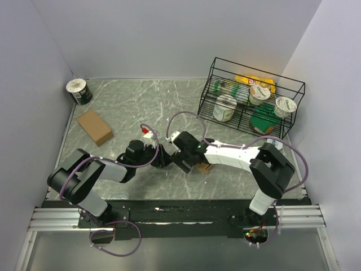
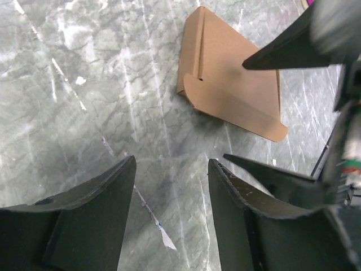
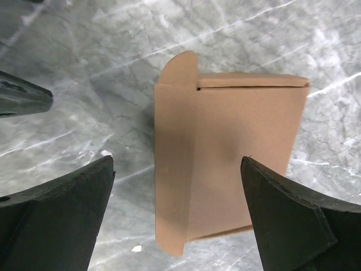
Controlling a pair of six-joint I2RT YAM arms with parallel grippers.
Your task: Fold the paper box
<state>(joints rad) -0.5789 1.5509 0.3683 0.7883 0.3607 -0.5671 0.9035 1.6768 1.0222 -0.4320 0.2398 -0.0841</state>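
Observation:
The paper box (image 3: pixel 237 164) is a small flat piece of brown cardboard lying on the marble table, with a rounded flap folded along its left side. My right gripper (image 3: pixel 176 161) hovers above it, open, one finger over the box and the other off its left side, touching nothing. In the top view only a corner of the paper box (image 1: pixel 203 168) shows beside the right gripper (image 1: pixel 188 162). My left gripper (image 2: pixel 172 161) is open and empty over bare table, a little short of the paper box (image 2: pixel 231 84). The left gripper (image 1: pixel 163 155) points at the right one.
A second, fully formed brown box (image 1: pixel 95 126) lies at the left. A dark roll (image 1: pixel 79 90) stands in the back left corner. A black wire rack (image 1: pixel 251 96) with cups and packets fills the back right. A white scrap (image 2: pixel 163 237) lies under my left gripper.

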